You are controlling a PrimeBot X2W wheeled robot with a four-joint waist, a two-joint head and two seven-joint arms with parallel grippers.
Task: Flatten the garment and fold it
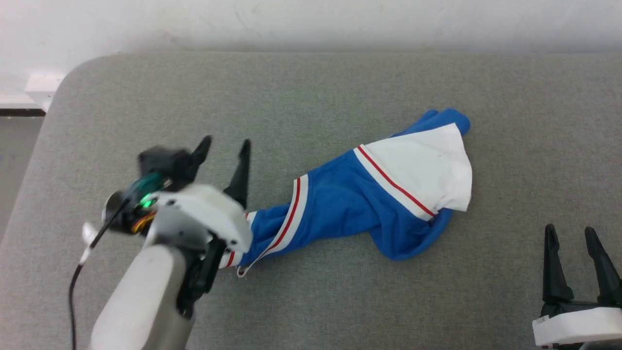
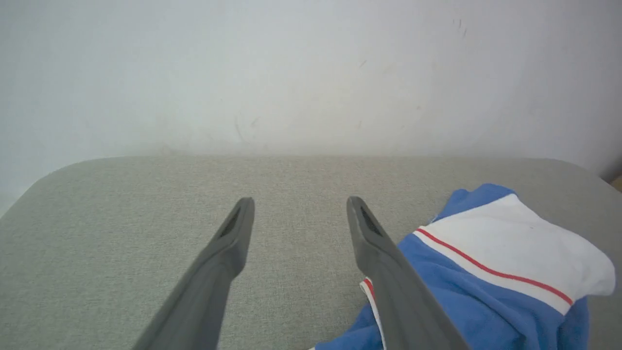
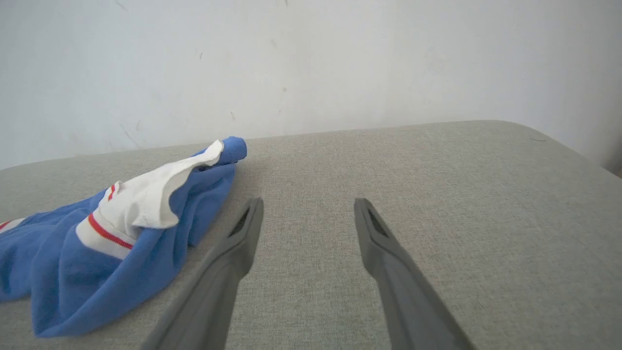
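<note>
Left hand [image 1: 227,141] spread, garment [image 1: 350,199] end hidden

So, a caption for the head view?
Crumpled bright blue T-shirt, white sleeves, on grey fabric table; left fingers open at one end.

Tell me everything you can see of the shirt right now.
The garment is a bright blue, soft shirt with a white sleeve edged in red-and-white stripes. It lies bunched and twisted into a long roll on the grey padded surface, not flattened, no print showing. Its narrow end lies beneath the open left gripper, which holds nothing; the right gripper stands apart from it.
</note>
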